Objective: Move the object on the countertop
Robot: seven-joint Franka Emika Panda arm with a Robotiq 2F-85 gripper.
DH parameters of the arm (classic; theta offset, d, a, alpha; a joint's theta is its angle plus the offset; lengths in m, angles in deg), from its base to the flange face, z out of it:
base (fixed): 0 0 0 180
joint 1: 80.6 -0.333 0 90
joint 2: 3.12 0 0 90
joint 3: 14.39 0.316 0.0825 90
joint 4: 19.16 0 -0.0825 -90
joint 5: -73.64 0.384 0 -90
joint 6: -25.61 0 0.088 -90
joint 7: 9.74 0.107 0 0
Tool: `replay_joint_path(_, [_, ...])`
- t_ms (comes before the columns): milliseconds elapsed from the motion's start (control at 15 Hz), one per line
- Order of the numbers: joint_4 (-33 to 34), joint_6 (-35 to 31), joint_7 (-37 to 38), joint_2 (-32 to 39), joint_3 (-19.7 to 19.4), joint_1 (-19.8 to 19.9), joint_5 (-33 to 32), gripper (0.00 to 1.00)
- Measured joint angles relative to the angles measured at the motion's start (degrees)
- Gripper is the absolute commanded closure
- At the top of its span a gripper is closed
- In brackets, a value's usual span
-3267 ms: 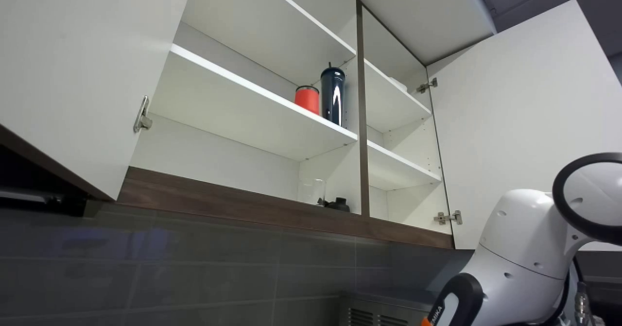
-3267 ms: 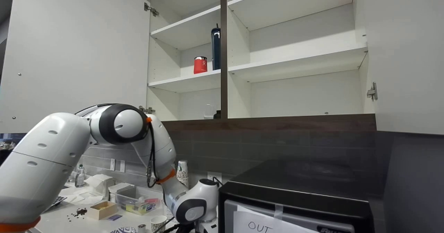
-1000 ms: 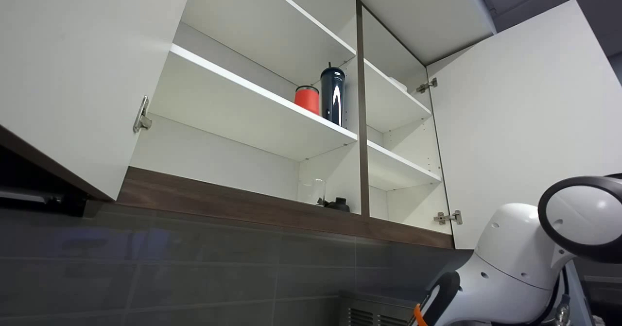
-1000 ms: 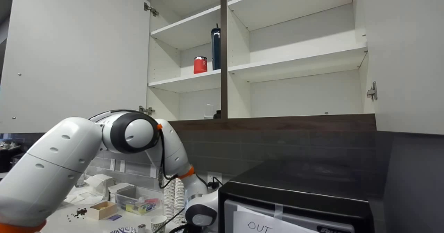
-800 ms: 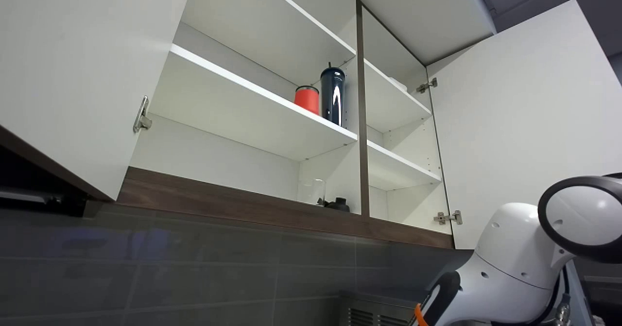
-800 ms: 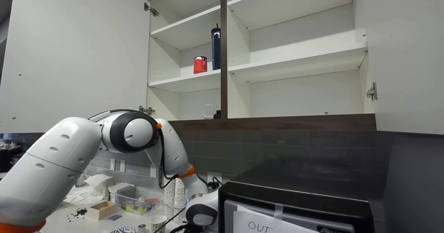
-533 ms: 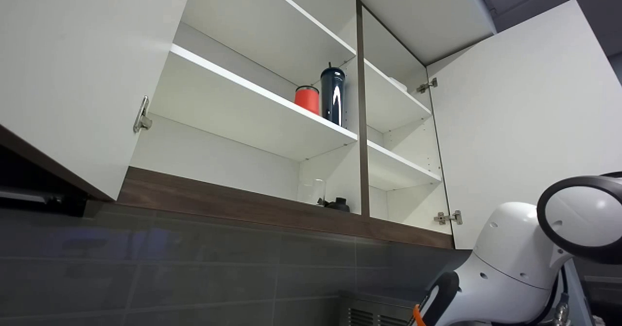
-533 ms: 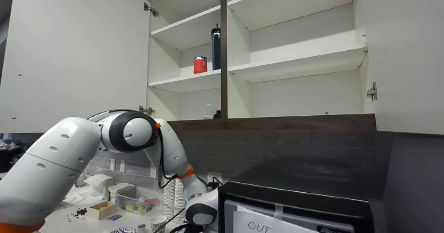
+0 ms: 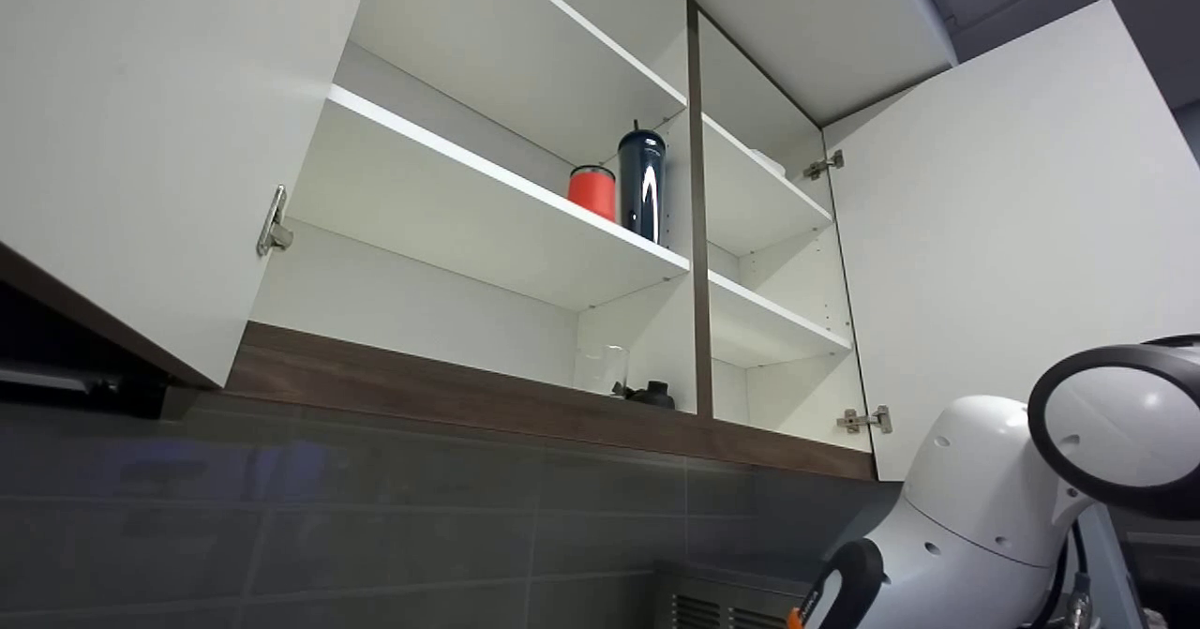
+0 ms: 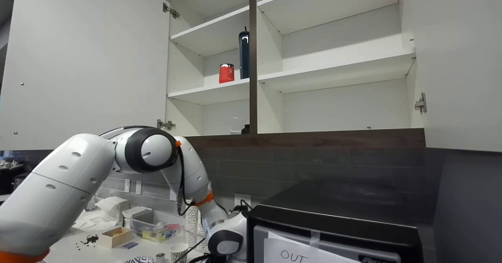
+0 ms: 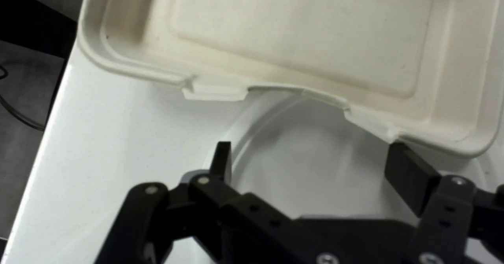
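In the wrist view, holding the gripper [image 11: 310, 150] spread wide above a round white dish [image 11: 303, 177]. Seeing the off-white container [image 11: 299, 32] just beyond the fingertips [image 11: 409, 173], overlapping the dish and the pale countertop [image 11: 130, 150]; being unable to tell whether touching the right-hand fingertip. Showing grey floor [image 11: 23, 169] past the countertop's edge, left of the gripper. In an exterior view, angling the arm [image 10: 192, 169] down just beside a black appliance [image 10: 337, 216], with the gripper too hidden to read; including stacked cups [image 10: 191, 225] near the gripper, and a clear bin [image 10: 155, 225] farther off. In an exterior view, displaying white cupboards [image 9: 422, 301] above the gripper, with a red cup [image 9: 592, 193] beside a dark tumbler [image 9: 642, 184], and dark tiles [image 9: 403, 526] beneath.
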Motion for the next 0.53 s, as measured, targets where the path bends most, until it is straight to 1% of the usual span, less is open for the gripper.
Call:
replay_joint_path(267, [0.0, 0.0, 2.7, 0.4, -0.2, -0.5, -2.3, 0.0])
replay_joint_path(400, [0.1, 0.8, 2.6, 0.4, 0.0, -0.4, -2.4, 0.0])
replay_joint_path(533, [0.5, 3.0, 1.1, 0.5, 0.9, 0.5, -2.0, 0.0])
